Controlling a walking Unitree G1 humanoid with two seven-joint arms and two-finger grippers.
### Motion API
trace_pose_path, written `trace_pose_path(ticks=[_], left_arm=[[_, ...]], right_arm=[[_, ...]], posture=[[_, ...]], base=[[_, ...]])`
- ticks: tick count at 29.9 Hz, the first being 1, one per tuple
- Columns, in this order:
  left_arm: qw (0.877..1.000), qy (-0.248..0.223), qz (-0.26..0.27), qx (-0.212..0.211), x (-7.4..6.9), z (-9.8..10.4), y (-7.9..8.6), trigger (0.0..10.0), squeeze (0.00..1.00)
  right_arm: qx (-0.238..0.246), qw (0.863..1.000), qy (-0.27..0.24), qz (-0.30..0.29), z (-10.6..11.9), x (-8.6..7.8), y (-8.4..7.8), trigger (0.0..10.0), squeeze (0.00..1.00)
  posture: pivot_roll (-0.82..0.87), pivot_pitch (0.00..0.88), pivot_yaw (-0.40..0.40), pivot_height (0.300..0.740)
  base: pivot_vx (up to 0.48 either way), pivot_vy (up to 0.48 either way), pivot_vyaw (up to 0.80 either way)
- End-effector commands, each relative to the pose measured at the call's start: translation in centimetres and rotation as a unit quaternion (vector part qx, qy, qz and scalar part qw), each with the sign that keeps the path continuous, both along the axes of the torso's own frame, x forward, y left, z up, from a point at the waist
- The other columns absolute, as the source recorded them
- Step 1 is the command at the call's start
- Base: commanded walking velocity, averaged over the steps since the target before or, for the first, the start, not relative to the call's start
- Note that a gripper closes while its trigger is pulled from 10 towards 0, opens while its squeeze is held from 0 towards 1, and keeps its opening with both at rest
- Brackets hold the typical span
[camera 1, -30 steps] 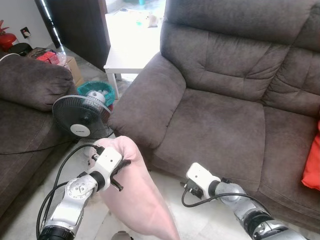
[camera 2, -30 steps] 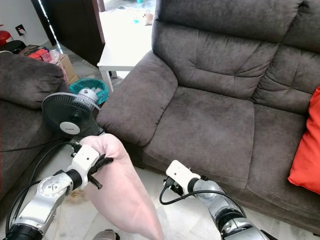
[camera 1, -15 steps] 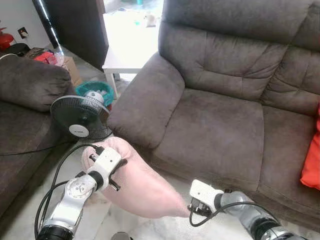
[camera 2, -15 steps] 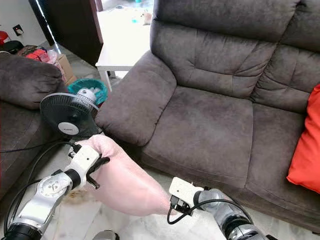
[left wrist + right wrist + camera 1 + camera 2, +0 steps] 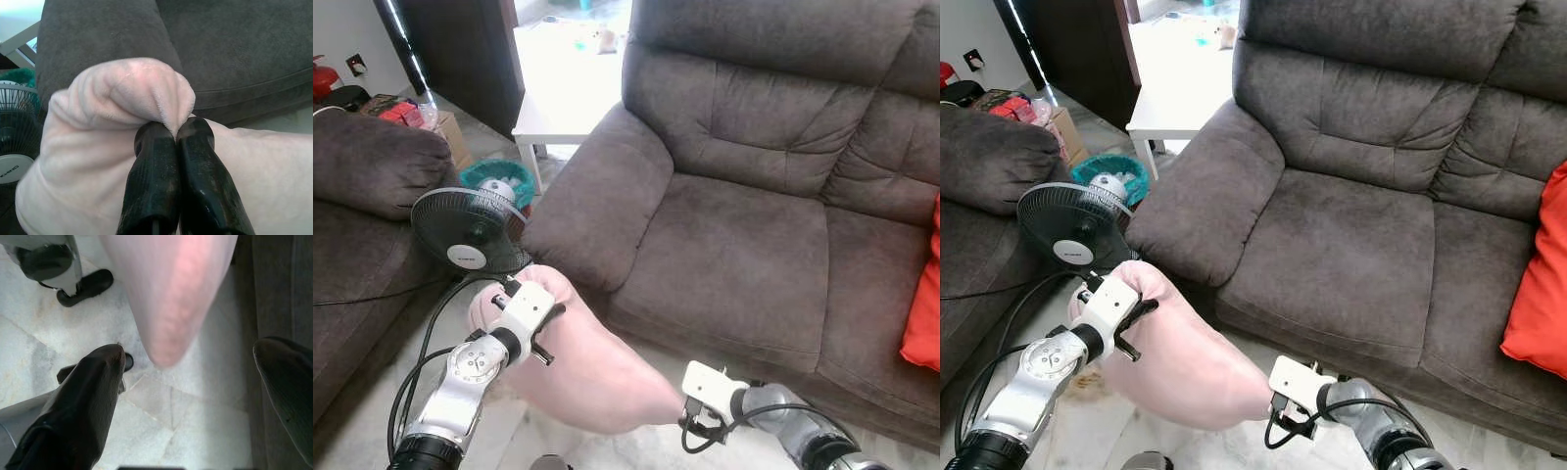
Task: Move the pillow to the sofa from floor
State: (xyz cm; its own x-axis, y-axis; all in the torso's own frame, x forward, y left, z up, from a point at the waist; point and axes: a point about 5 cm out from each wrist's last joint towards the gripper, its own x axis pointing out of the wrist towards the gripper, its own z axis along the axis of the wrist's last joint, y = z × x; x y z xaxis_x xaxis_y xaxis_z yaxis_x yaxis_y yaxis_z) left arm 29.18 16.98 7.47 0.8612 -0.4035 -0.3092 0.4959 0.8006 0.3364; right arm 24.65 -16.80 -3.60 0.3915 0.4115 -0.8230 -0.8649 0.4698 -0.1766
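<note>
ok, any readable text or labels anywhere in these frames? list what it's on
Fan: small dark lettering on its white hub, too small and blurred to read.
Boxes on the floor by the dark sofa: print on the red packaging, not legible.
Nothing readable on the pink pillow, the grippers or the brown sofa.

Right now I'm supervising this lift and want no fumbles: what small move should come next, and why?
Probably close the open right gripper on the soft pink pillow. Its tip hangs between those jaws, ungripped, while only the left gripper pinches a fold. Then both can lift it toward the brown fabric sofa.
</note>
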Motion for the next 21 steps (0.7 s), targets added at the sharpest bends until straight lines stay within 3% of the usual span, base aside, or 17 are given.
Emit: trace_pose_path(ticks=[1, 3, 15, 21], left_arm=[[0.998, -0.056, -0.002, -0.006, 1.0, 2.3, -0.4, 10.0, 0.0], [0.998, -0.057, -0.001, -0.009, 1.0, 2.4, -0.5, 10.0, 0.0], [0.998, -0.055, -0.002, -0.014, 0.8, 2.2, -0.9, 10.0, 0.0], [0.998, -0.057, -0.002, -0.015, 1.0, 2.3, -0.8, 10.0, 0.0]], right_arm=[[-0.012, 0.999, 0.032, -0.007, -1.2, -1.4, 0.0, 10.0, 0.0], [-0.017, 0.999, 0.044, -0.013, -1.7, -2.1, 0.1, 10.0, 0.0], [-0.021, 0.995, 0.04, -0.087, -3.0, -3.1, 1.8, 10.0, 0.0], [-0.037, 0.989, 0.036, -0.142, -3.5, -3.7, 0.9, 10.0, 0.0]], posture=[[0.2, 0.089, -0.05, 0.74], [0.2, 0.092, -0.052, 0.74], [0.19, 0.073, -0.056, 0.74], [0.2, 0.065, -0.056, 0.74]], base=[[0.0, 0.0, 0.0], [0.0, 0.0, 0.0], [0.0, 0.0, 0.0], [0.0, 0.0, 0.0]])
